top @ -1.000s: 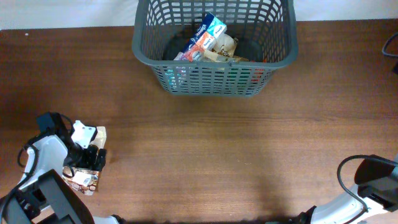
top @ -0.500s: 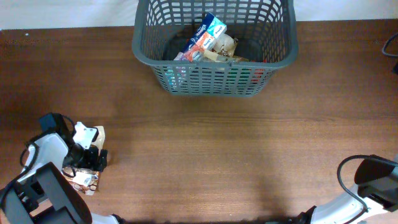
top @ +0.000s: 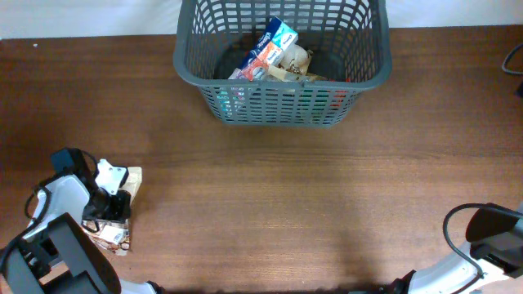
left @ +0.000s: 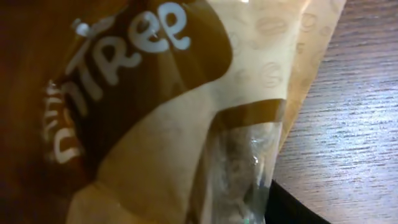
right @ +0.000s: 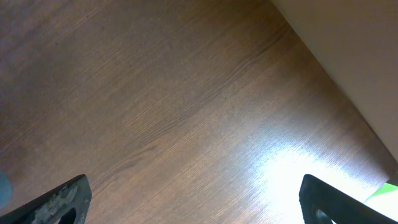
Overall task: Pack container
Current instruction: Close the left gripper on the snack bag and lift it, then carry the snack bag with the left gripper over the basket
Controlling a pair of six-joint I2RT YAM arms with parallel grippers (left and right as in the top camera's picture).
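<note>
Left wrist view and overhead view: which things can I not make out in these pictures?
Left gripper: overhead, the wrist covers its fingers; the brown packet fills the left wrist view, so open or shut is unclear.
Packet's printed name: left wrist view, blurred and creased at the left end.
Container contents: overhead, lower items hidden under the blue packet and behind the lattice wall.

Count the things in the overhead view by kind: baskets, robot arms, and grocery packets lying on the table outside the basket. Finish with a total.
Baskets: 1, the container
Robot arms: 2, the left arm and the right arm
Packets outside the basket: 1, the brown-and-tan packet
Total: 4
</note>
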